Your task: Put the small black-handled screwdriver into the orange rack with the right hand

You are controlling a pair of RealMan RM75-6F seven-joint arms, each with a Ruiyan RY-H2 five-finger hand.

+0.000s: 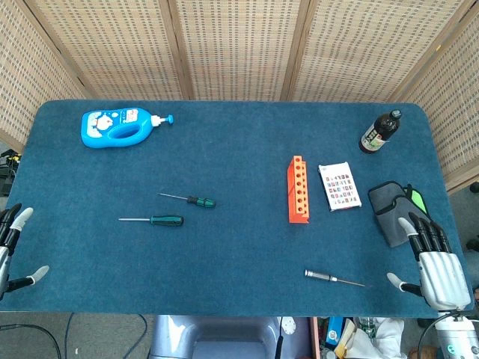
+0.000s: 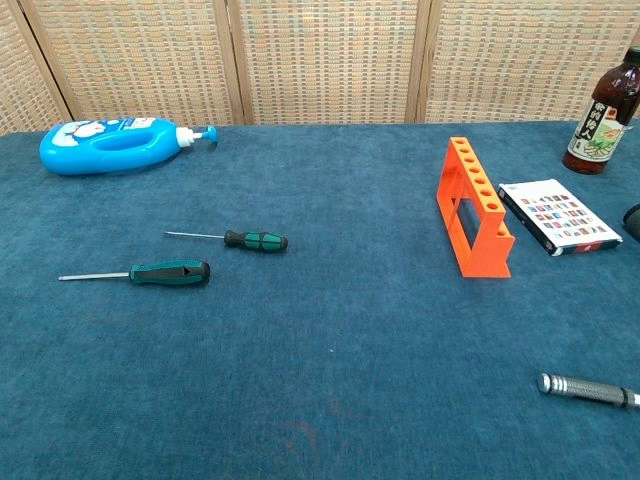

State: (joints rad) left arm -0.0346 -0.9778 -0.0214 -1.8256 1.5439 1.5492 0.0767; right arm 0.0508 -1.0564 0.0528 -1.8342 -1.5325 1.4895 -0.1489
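The small screwdriver, with a black and green handle, lies on the blue table left of centre, shaft pointing left. Just in front of it lies a larger green-handled screwdriver. The orange rack stands right of centre, its row of holes facing up and nothing in them. My right hand hovers over the table's front right corner, fingers spread, holding nothing and far from the small screwdriver. My left hand hovers at the front left edge, fingers apart and holding nothing. Neither hand shows in the chest view.
A silver-handled tool lies front right, near my right hand. A card box and a grey pouch sit right of the rack. A brown bottle stands back right, and a blue bottle lies back left.
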